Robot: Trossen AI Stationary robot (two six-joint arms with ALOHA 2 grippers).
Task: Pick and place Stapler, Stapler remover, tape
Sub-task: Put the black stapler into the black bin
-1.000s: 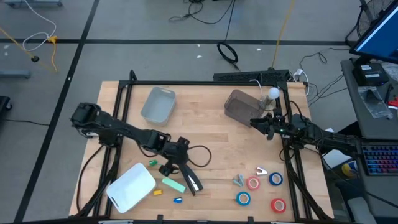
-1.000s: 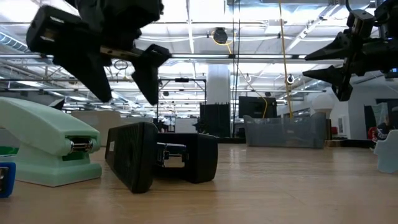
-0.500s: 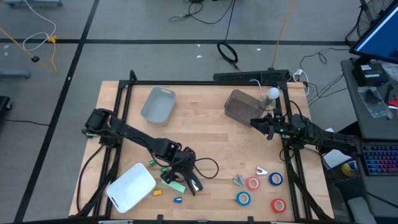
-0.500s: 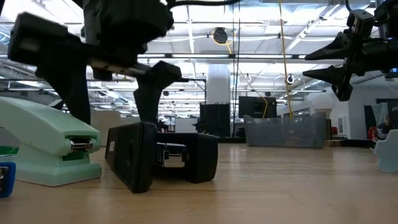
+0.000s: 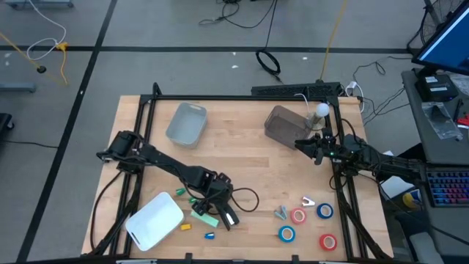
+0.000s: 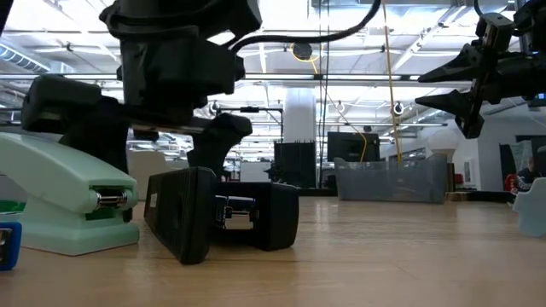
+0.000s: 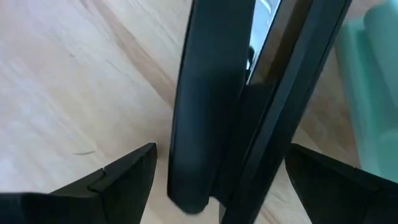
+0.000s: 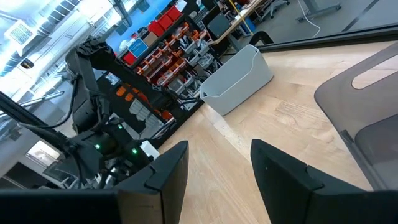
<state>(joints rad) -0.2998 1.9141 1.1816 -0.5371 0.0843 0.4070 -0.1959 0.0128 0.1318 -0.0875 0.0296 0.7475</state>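
1. Left hand (image 6: 158,145) hangs spread wide straight over the black stapler (image 6: 220,215), one finger to each side of it — nothing gripped yet.
2. Seen from the left wrist, the stapler's long axis runs through the gap between the fingers, so a straight drop should bracket it.
3. It lies on the counter (image 5: 249,158) just beside the green stapler (image 5: 204,217).
4. Right hand (image 5: 302,144) waits part open, empty, well apart — the left is far nearer.

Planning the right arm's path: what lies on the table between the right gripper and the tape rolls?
High view: only bare wood between the right gripper and the tape rolls, apart from a small metal claw piece beside the rolls.
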